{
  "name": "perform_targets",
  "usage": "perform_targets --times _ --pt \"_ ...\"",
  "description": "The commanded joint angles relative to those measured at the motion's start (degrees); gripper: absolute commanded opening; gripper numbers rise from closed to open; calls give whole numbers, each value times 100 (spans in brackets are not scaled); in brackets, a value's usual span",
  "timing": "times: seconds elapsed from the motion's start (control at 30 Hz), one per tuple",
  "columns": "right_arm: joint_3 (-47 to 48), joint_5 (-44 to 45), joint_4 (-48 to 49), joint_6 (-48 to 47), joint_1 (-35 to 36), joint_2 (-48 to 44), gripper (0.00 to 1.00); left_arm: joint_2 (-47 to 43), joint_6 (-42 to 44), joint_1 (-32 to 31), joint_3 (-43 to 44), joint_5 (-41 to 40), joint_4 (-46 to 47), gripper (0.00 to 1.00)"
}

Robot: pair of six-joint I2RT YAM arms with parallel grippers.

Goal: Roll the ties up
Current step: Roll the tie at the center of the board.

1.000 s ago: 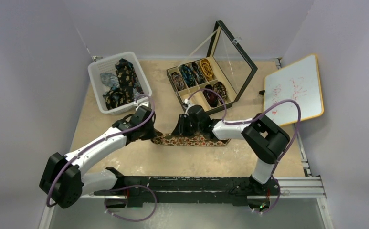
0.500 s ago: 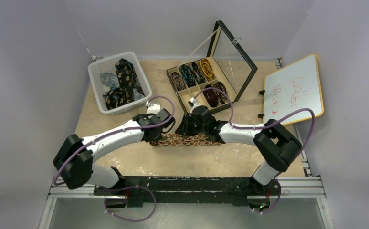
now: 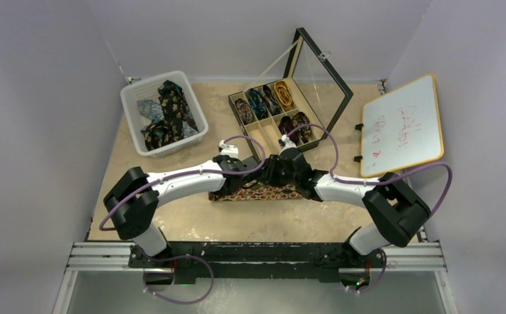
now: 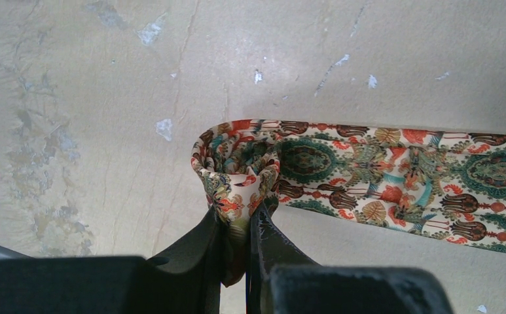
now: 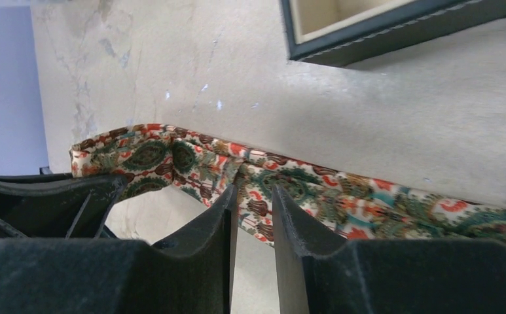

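The left pincer is closed tight on the folded-over end of the tan-orange tie, which has curled into a first small loop just above the jaws. From there the tie runs flat along the counter toward 3 o'clock.

The right pincer hovers over the tie further along, its jaws a narrow gap apart with nothing between them.

To roll well, the left wrist should turn the loop over itself toward 3 o'clock. The right should hold the band taut and flat, so the coil winds even and does not cone.

In the top view the divided box lies at 12 o'clock of the tie, and the basket at 10 o'clock.
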Motion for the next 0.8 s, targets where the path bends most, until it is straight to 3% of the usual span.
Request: perform_targets --times 0.0,0.17,0.43,0.53,0.63,0.77 --pt "-208 -52 238 148 -214 -222 29 249 -148 -137 362 -199 -128 3" --pt "-312 -216 288 142 -362 -250 30 549 204 -210 553 -24 170 14" --pt "-470 -599 521 146 -518 -232 34 485 1330 -206 366 939 1651 49" --pt "-516 -780 649 113 -518 -265 36 347 1526 -110 278 1443 2026 55" --pt "-497 -871 620 4 -517 -346 41 -229 1441 94 27 1749 2191 56" --pt "-345 -1164 669 -310 -517 -363 50 -1902 1746 869 -1000 2908 3008 59"
